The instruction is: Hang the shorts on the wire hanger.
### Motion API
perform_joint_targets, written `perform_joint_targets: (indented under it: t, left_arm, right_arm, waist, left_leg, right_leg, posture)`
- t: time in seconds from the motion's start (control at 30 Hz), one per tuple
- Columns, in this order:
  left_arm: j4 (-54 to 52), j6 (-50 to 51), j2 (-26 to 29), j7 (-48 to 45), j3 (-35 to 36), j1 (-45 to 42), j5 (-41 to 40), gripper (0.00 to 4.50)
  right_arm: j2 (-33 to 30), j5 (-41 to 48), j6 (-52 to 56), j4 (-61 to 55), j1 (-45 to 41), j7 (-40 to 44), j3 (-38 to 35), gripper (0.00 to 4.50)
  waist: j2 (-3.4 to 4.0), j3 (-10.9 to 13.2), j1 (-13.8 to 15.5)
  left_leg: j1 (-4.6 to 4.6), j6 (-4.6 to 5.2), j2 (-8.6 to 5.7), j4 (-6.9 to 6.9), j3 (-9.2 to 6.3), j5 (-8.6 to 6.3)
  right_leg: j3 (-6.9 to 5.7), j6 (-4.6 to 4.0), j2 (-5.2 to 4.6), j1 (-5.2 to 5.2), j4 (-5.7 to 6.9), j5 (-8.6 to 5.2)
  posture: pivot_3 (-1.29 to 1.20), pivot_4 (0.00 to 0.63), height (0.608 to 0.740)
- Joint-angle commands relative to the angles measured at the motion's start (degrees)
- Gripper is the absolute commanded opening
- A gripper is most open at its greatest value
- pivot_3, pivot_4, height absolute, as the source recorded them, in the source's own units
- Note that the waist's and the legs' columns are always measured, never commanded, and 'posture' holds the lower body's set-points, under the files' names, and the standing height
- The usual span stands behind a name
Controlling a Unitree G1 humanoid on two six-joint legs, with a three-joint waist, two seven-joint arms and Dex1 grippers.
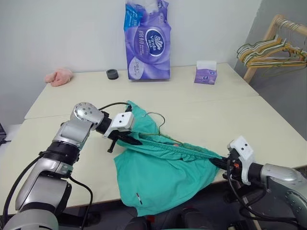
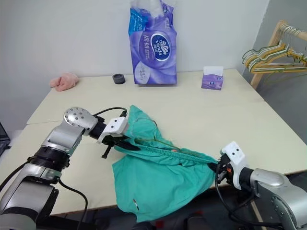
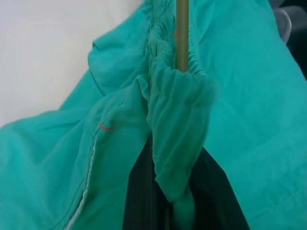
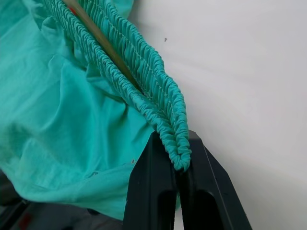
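The teal-green shorts (image 1: 160, 175) hang stretched by their gathered waistband between my two grippers, with the legs drooping over the table's front edge. The wire hanger (image 3: 182, 33) runs inside the waistband, and its hook (image 1: 162, 120) pokes out above the cloth near the left end. My left gripper (image 1: 130, 139) is shut on the left end of the waistband. In the left wrist view cloth bunches between its black fingers (image 3: 139, 196). At the right end, my right gripper (image 1: 221, 163) is shut on the waistband, whose folded tip sits between its fingers (image 4: 153, 191).
On the beige table (image 1: 216, 105) at the back stand a purple tissue pack (image 1: 147, 40), a small tissue box (image 1: 206, 73), a black cap (image 1: 112, 74) and a pink cloth (image 1: 59, 76). A wooden rack with a bunch of hangers (image 1: 273, 50) stands at the far right.
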Motion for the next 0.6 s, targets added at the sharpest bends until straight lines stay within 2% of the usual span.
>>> perform_joint_targets:
  t: [0.03,0.2,0.3,0.43,0.6]
  left_arm:
    - [1.4,-2.6,0.5,2.3,0.8,-1.5,2.4,0.00]
    - [-0.4,-4.4,-2.3,7.1,0.0,-1.8,5.3,0.00]
    - [-2.2,-3.8,-3.7,9.1,-0.1,-1.4,6.1,0.00]
    - [-4.5,-3.2,-5.0,11.4,-0.7,-0.1,7.4,0.00]
    - [-6.2,-3.0,-6.0,14.6,-1.3,2.1,9.1,0.00]
  right_arm:
    - [-5.0,-0.8,0.4,-2.3,-1.8,1.4,-0.2,0.03]
    - [-14.2,-1.2,1.0,-2.7,-13.2,6.1,5.3,0.03]
    - [-15.3,-1.6,1.2,-2.0,-19.0,7.0,9.8,0.03]
    - [-15.4,-3.4,1.3,-1.7,-25.2,8.1,15.9,0.03]
    - [-11.5,-5.6,1.4,-0.7,-32.0,7.9,22.9,0.03]
  waist:
    - [0.00,0.0,0.0]
    - [0.01,0.0,-0.1]
    - [-0.03,0.0,-0.1]
    - [-0.02,0.0,-0.3]
    - [-0.01,0.0,-0.3]
  left_leg:
    - [0.00,0.00,0.00,0.00,0.00,0.00]
    - [0.00,0.00,0.00,0.02,0.01,0.00]
    - [-0.02,0.00,0.01,-0.02,-0.04,0.00]
    - [-0.04,0.00,0.01,-0.02,-0.01,0.00]
    - [-0.02,0.00,0.02,-0.01,-0.02,0.00]
  right_leg:
    - [0.00,0.04,0.00,0.00,0.00,-0.02]
    - [-0.01,0.10,0.00,0.01,-0.03,-0.06]
    - [-0.05,0.06,0.00,0.00,-0.07,-0.04]
    - [-0.01,-0.06,-0.01,-0.01,-0.09,0.04]
    - [-0.01,-0.07,-0.01,-0.02,-0.06,0.04]
  posture:
    - [-0.21,0.043,0.740]
    - [-0.22,0.038,0.740]
    - [-0.22,0.034,0.740]
    - [-0.21,0.031,0.740]
    - [-0.21,0.031,0.740]
